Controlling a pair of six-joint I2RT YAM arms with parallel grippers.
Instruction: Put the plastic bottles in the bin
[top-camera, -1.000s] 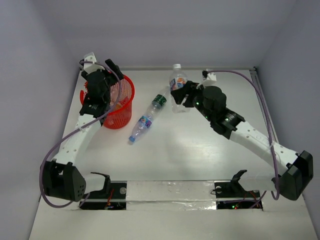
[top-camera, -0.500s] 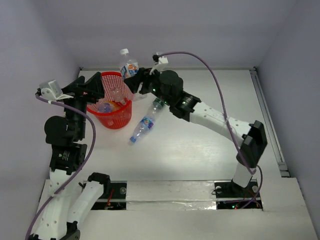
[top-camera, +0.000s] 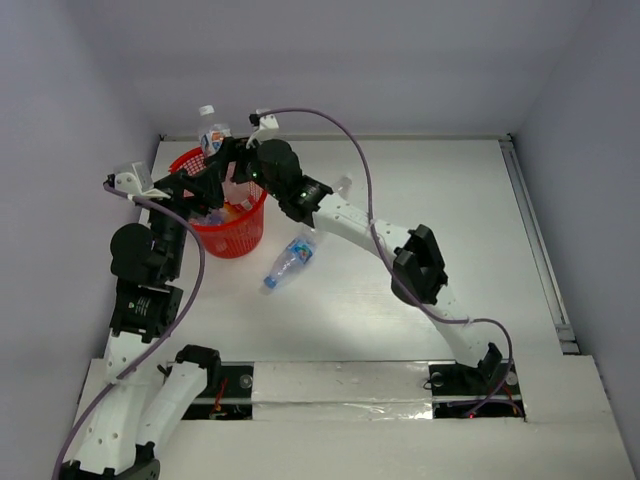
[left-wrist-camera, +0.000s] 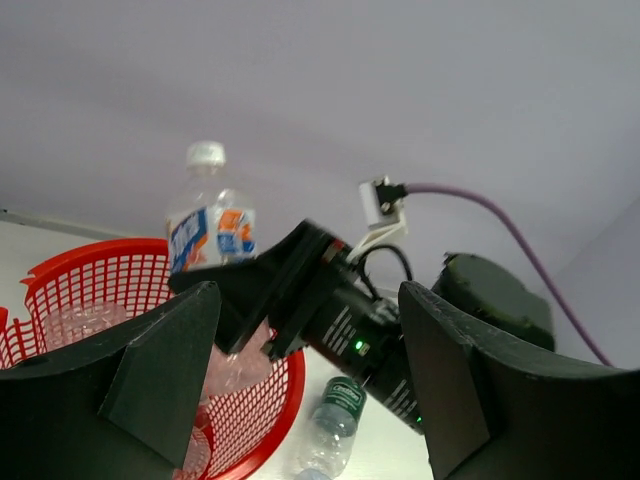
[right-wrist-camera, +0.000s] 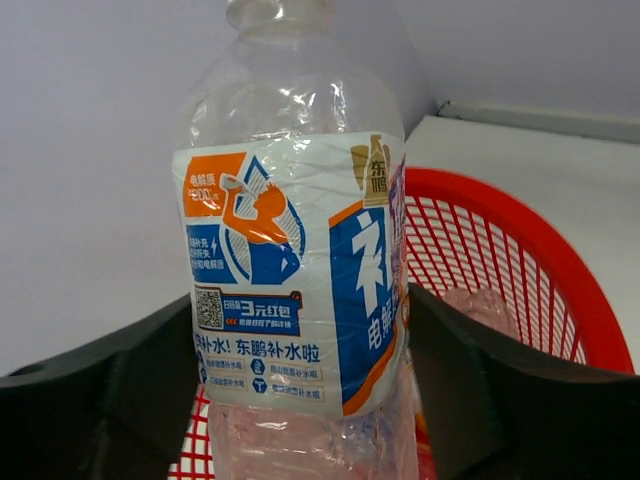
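Over the far-left corner of the table (top-camera: 470, 190), the right gripper (right-wrist-camera: 300, 340) holds a bottle (right-wrist-camera: 290, 290) upright above the bin (top-camera: 236, 236). Its 2 fingers (right-wrist-camera: 110, 390) are pressed against opposite sides of the bottle's lower half. With the cap up and the base pointing down into the wide mouth, the bottle should, I judge, drop straight in on release rather than catch on the rim.

The left gripper (left-wrist-camera: 305, 330) hangs close by the left side of the bin. Its jaws are wide with nothing between them, and it seems parked clear of the drop.

The held bottle is clear, lightly ribbed plastic with a white cap. Its white, blue and orange label carries Chinese print and a small square code. The bin is a red mesh basket with a solid rim, and it already holds several clear bottles.

2 more bottles lie on their sides on the table, to the right of the bin, apart from it.
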